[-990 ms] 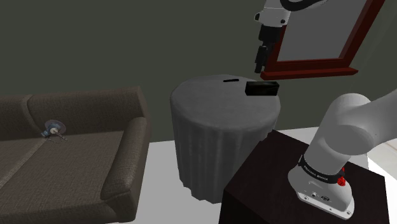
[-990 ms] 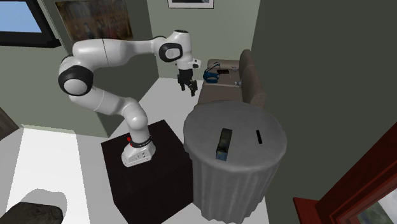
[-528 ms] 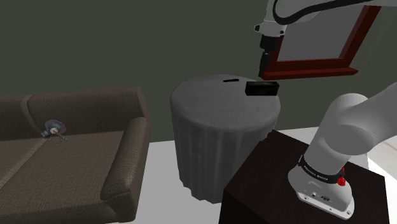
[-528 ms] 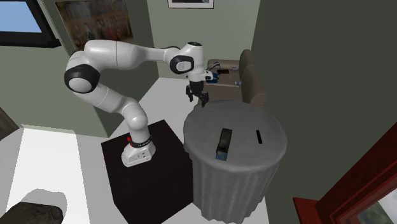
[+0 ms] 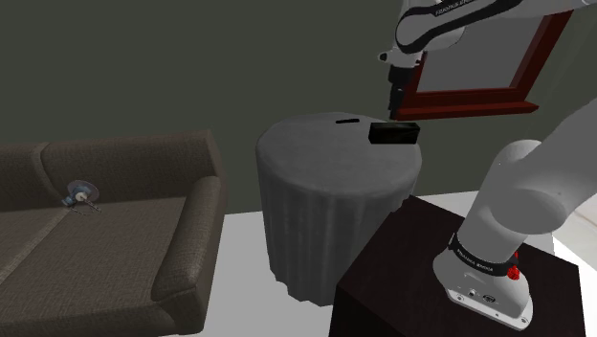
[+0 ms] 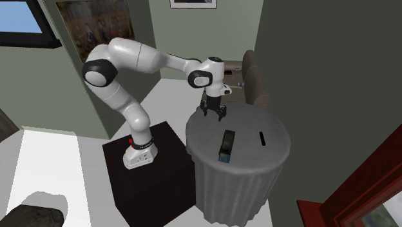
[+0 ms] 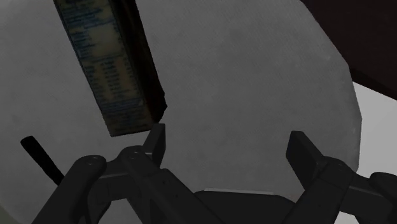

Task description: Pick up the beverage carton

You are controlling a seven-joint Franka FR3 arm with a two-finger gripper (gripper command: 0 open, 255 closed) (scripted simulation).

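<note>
Jaws apart, empty, pointing down over the table [image 6: 258, 161] rim, second exterior view's centre. Beverage carton [image 6: 227, 146] lies flat just lower right of them; spread likely readied to straddle it.

Carton [image 5: 394, 132]: long, dark, box-shaped, lying flat on its side on the round grey table [image 5: 325, 163], close to the tabletop's edge on the shoulder view's right, its length running roughly toward that edge. In the second exterior view it [image 6: 226, 145] sits a little in from the tabletop's left edge, one end pointing at the near rim. Wrist view: upward face [image 7: 105, 70] carries a tan panel of fine bluish print, side face dark.
</note>
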